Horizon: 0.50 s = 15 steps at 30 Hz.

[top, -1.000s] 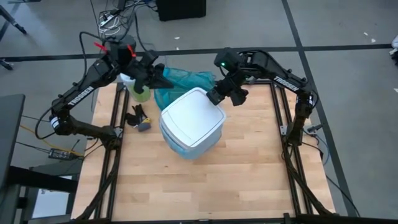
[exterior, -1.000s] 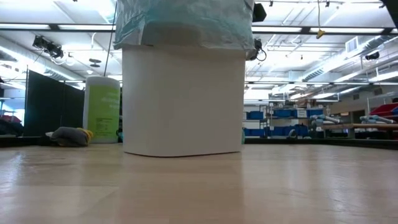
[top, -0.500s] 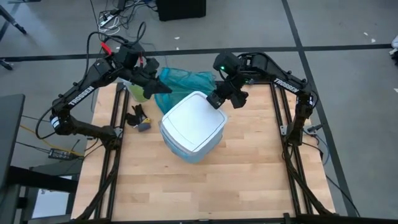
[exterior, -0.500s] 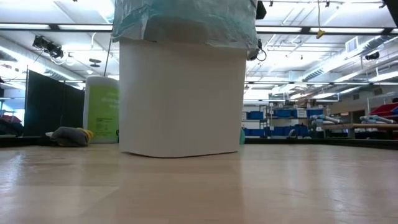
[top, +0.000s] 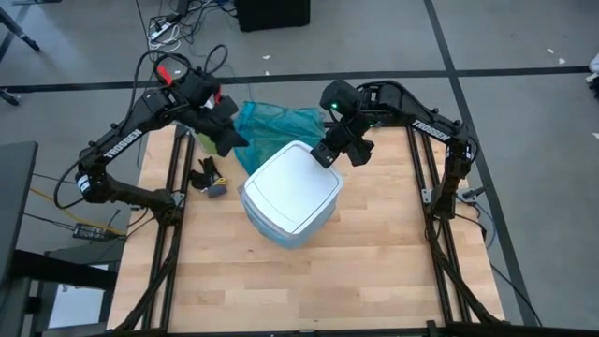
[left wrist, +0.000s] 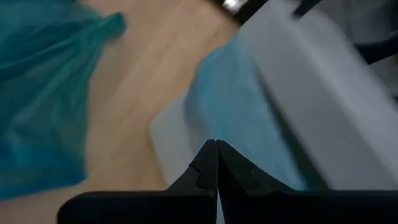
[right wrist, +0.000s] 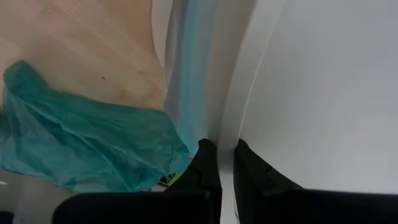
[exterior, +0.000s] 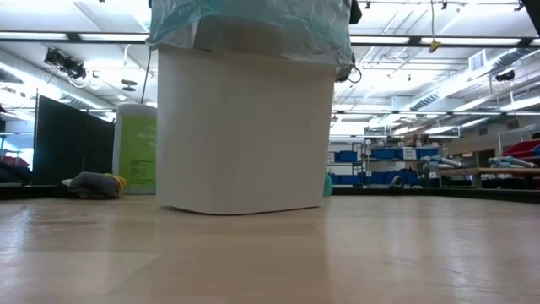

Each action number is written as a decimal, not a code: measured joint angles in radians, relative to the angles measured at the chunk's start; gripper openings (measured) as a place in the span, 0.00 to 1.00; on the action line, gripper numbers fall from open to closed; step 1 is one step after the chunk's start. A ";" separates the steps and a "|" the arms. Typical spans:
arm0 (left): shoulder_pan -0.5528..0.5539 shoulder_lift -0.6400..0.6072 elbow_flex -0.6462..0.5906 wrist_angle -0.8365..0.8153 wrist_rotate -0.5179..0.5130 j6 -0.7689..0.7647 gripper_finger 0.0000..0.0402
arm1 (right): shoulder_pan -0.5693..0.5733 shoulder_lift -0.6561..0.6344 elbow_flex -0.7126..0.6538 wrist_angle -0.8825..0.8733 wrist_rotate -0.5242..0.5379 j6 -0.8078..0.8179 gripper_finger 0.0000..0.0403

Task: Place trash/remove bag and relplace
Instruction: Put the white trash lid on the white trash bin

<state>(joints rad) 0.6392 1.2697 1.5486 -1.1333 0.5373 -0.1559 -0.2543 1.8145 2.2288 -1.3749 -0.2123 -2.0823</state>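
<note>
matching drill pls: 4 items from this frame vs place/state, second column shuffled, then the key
Items
1. white bin
2. teal-green bag
3. left hand
4. right hand

Place or state
A. lying crumpled on the table behind the bin
B. shut, at the bin's far rim on the right-arm side
C. mid-table, lid on, blue liner draped over its rim
D. shut, between the bin and the green canister

Pairs: 1-C, 2-A, 3-D, 4-B

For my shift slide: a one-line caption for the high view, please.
Right gripper pinches the white bin lid's rim; left gripper, shut, hovers beside the teal bag.
</note>
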 joint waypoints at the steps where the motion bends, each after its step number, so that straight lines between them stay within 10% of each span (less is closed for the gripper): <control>1: 0.000 0.000 0.000 -0.020 -0.017 0.010 0.01 | 0.000 0.000 0.000 0.002 0.000 0.000 0.04; 15: 0.000 0.000 0.000 -0.037 -0.032 0.020 0.01 | 0.000 0.000 0.000 0.061 -0.020 0.024 0.16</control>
<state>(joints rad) 0.6392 1.2697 1.5486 -1.1706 0.5056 -0.1356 -0.2543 1.8145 2.2288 -1.3137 -0.2326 -2.0585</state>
